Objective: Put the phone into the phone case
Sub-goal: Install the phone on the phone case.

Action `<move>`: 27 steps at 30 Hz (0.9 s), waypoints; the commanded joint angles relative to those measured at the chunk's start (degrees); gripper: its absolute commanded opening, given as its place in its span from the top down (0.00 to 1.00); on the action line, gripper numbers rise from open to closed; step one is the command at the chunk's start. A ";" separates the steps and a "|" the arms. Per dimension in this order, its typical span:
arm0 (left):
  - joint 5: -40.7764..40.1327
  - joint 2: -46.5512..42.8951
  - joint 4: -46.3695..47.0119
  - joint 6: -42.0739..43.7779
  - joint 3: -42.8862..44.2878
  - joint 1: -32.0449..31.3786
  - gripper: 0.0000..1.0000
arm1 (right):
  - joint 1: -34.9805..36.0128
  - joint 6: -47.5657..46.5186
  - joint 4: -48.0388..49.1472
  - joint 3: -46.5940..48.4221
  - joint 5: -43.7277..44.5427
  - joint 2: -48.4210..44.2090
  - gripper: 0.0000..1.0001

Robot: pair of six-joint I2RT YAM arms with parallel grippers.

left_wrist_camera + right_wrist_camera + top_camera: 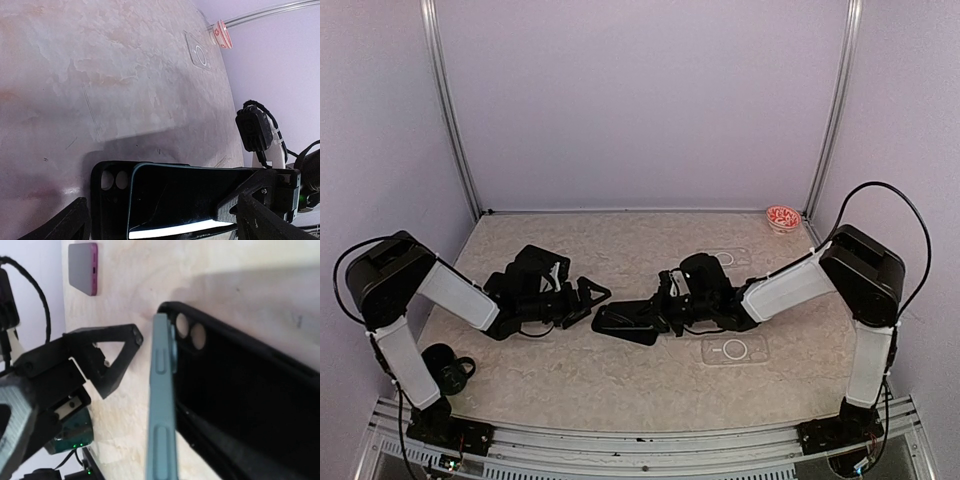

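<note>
Black case [620, 322] lies flat mid-worktop, camera holes [114, 180] toward the left arm. Teal phone [175, 192] sits in the case tilted: one long edge is down inside, the other is raised and shows edge-on in the right wrist view [162, 405].

Right end effector [665, 300] is at 3 o'clock of the case, fingers pressed onto the phone and pinching it. One finger [235, 200] lies across the phone face.

Left end effector [592, 305] is at 9 o'clock of the case, just beside it. It is spread and holds nothing, and it doesn't touch the case or the phone.

One clear case [735, 350] is at 4 o'clock of the black case, another [730, 258] at 2 o'clock. Red dish [782, 218] is in the far right corner. Black mug [445, 367] is at 8 o'clock, near the left arm base. Purple slab [82, 267] lies flat beyond the left end effector, seen only in the right wrist view.
</note>
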 commanded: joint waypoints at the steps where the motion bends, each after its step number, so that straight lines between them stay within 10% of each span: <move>1: 0.86 1.54 2.42 -0.22 0.03 -0.75 0.01 | 0.20 1.58 5.10 -0.61 -1.11 1.58 1.00; 27: 2.23 5.64 4.71 -1.54 1.93 -4.59 0.01 | -1.75 8.40 15.70 -2.08 -7.00 10.40 1.00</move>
